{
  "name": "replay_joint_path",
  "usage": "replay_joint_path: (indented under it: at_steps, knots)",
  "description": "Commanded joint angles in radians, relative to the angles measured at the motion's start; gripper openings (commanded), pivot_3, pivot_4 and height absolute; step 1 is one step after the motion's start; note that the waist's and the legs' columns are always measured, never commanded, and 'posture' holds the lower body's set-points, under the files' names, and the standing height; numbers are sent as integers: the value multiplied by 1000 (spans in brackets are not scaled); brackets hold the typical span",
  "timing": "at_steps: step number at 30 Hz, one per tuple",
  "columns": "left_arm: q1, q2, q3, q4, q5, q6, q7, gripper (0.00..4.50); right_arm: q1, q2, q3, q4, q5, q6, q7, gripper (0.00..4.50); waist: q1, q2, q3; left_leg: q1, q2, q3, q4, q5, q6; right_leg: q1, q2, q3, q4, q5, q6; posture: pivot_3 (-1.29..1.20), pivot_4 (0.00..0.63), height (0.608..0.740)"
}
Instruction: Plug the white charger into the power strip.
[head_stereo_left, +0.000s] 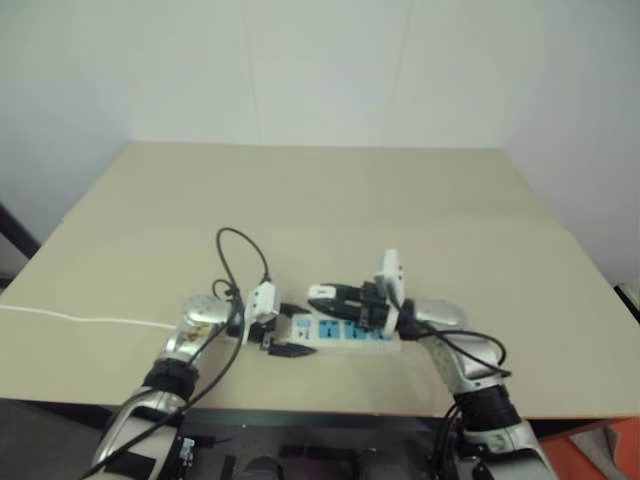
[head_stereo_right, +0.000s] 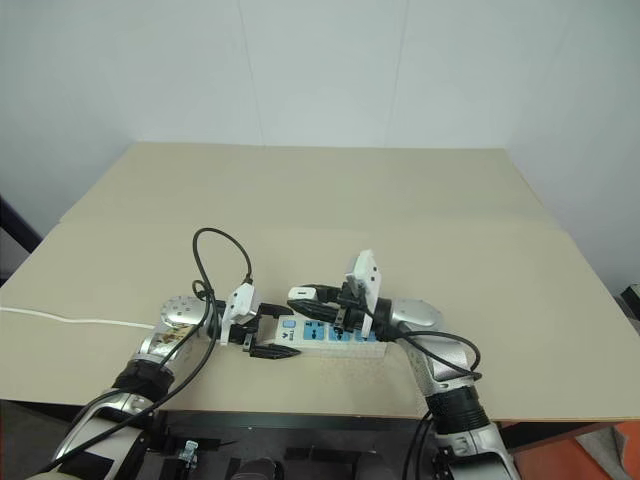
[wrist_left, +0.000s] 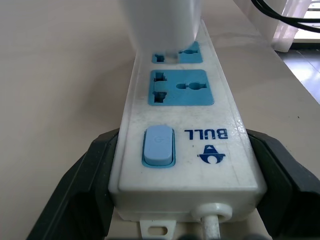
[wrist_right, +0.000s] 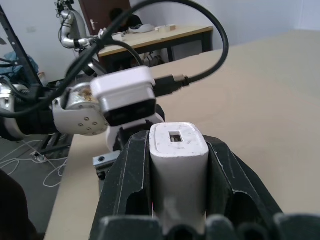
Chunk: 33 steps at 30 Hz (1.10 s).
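The tan bench (head_stereo_left: 330, 200) spans the head views, bare across its far half; everything sits toward its near edge, around 6 o'clock.

The power strip (head_stereo_right: 330, 338) lies flat there, long axis running from 9 to 3 o'clock, its thin white cord (head_stereo_left: 80, 320) trailing off toward 9 o'clock along the bench top. In the left wrist view the strip's switch (wrist_left: 159, 146) end is nearest, with the cord leaving that end, then a free blue socket (wrist_left: 181, 87), then a second blue socket farther along.

The left gripper (wrist_left: 175, 190) comes in from 9 o'clock and its two black fingers (wrist_left: 75, 190) stand spread on either side of the strip's switch end, each close against a long side wall; whether they press the walls or merely flank them I cannot tell.

The right gripper (wrist_right: 172, 165) comes in from 3 o'clock, above the strip's middle. Its fingers (wrist_right: 132, 180) are clenched on the white charger (wrist_right: 178, 165), one finger on each flat side, the charger's slotted end face showing between them. In the left wrist view the charger (wrist_left: 162, 22) stands upright over the second socket, its lower end still above that socket's face; the prongs are not in.
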Motion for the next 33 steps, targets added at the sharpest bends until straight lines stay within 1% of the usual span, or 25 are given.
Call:
replay_joint_path:
  at_steps: [1, 13, 24, 33]
  knots:
    - [-3, 6, -29, -10, 20, 11, -26, 3288, -14, 16, 2, 11, -2, -67, -12, 1131, 0, 0, 0, 0, 0, 0, 0, 0, 0, 0, 0, 0, 0, 0, 0, 0, 150, 740]
    - [0, 11, -31, -14, 19, 16, -34, 3288, -11, -26, 9, 72, -18, -146, 11, 1131, -1, 0, 0, 0, 0, 0, 0, 0, 0, 0, 0, 0, 0, 0, 0, 0, 150, 740]
    - [-2, 13, -32, -11, 21, 15, -37, 3288, -16, -28, 32, 77, -19, -157, 18, 1131, -1, 0, 0, 0, 0, 0, 0, 0, 0, 0, 0, 0, 0, 0, 0, 0, 150, 740]
    - [-4, 14, -33, -10, 24, 15, -37, 3288, -15, -47, 54, 166, -77, -222, 32, 1131, -2, 0, 0, 1, 0, 0, 0, 0, 0, 0, 0, 0, 0, -2, 3, 0, 150, 740]
